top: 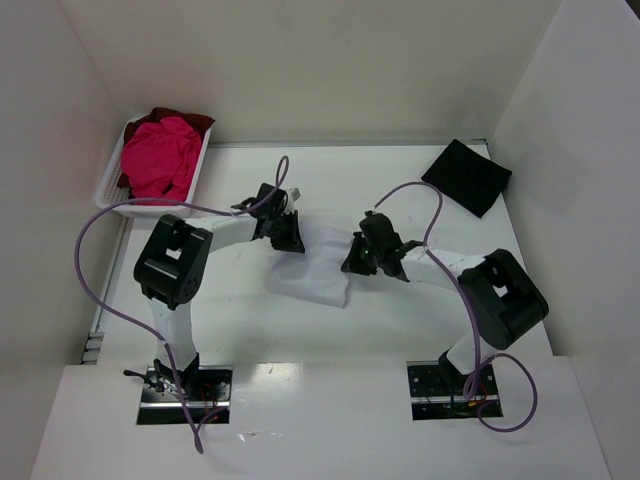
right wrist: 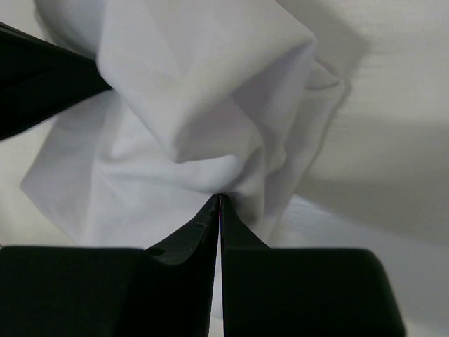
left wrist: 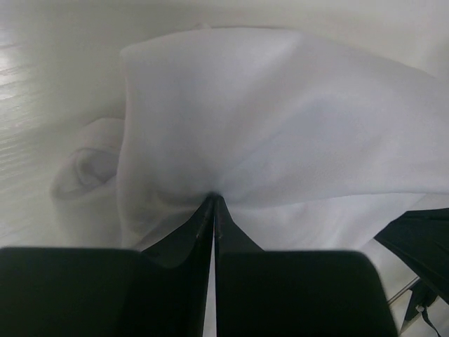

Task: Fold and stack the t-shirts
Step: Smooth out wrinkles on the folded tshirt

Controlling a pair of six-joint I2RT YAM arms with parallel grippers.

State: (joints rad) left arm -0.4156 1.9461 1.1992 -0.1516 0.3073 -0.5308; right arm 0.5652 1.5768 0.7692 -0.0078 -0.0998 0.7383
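The white t-shirt [top: 318, 272] is lying crumpled in the middle of the desk [top: 300, 335], between the two arms, and both tools are gripping it. In the left wrist view its cloth is rising in a smooth, taut sheet away from the fingertips, with a loose rolled fold sagging at the left. In the right wrist view it is bunching into a thick knot of creases just beyond the fingertips, while a flatter layer is spreading over the desk below and to the left.

The black t-shirt [top: 467, 176] is lying folded flat, as a tilted rectangle, near the far right corner of the desk and well apart from both arms. The pink t-shirt [top: 160, 160] is heaping up in the basket [top: 112, 196] at the far left, with the dark red t-shirt [top: 190, 119] showing behind it at the basket's far end.

The left arm [top: 172, 262] is reaching forward and to the right from its base, with its wrist angling down to the white t-shirt's left edge. The left tool [left wrist: 212, 200] is pinching that shirt, its fingers pressing together with only cloth between them. The right arm [top: 505, 298] is bending back toward the centre, with its forearm running left across the desk. The right tool [right wrist: 220, 198] is clamping the bunched right side of the same shirt, its fingers likewise meeting on the fabric.
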